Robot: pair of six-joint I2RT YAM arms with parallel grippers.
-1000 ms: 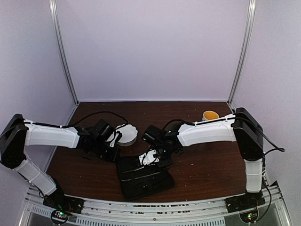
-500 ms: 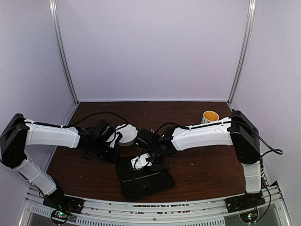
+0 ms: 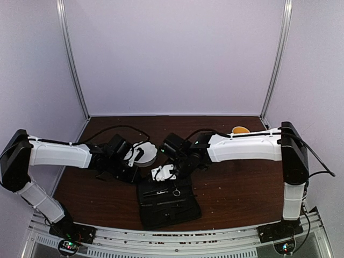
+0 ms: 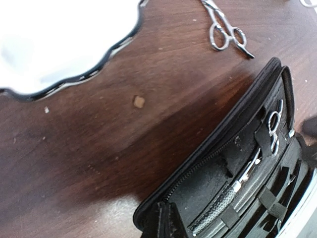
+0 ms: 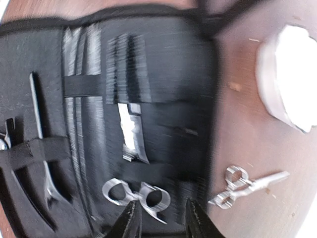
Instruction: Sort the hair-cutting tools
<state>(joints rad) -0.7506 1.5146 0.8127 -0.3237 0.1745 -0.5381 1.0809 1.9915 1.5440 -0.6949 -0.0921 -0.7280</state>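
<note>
One pair of scissors (image 5: 136, 195) is stowed in the open black case (image 3: 167, 207), ring handles showing and blades under an elastic strap; the other pair of scissors (image 4: 226, 32) lies loose and flat on the brown table (image 3: 231, 188), just beside the case's far edge and near the white bowl (image 4: 59, 44), touching neither; the case itself sits at the near middle of the table, with the bowl to its far left. Sorting looks partly done, and the step in hand seems to be getting the loose pair into the case; that calls for the right gripper (image 5: 161, 220) to shift off the case toward the far side, line its fingers across the thin shank and come down square, since flat metal on wood gives little to pinch. For now its fingers (image 5: 130, 220) stand apart and empty, hovering right over the stowed pair's ring handles, not visibly touching them. The left gripper (image 3: 128, 165) hangs low over the table between the bowl and the case's left edge; whether its fingers are apart or together I cannot tell, and nothing shows in them.
</note>
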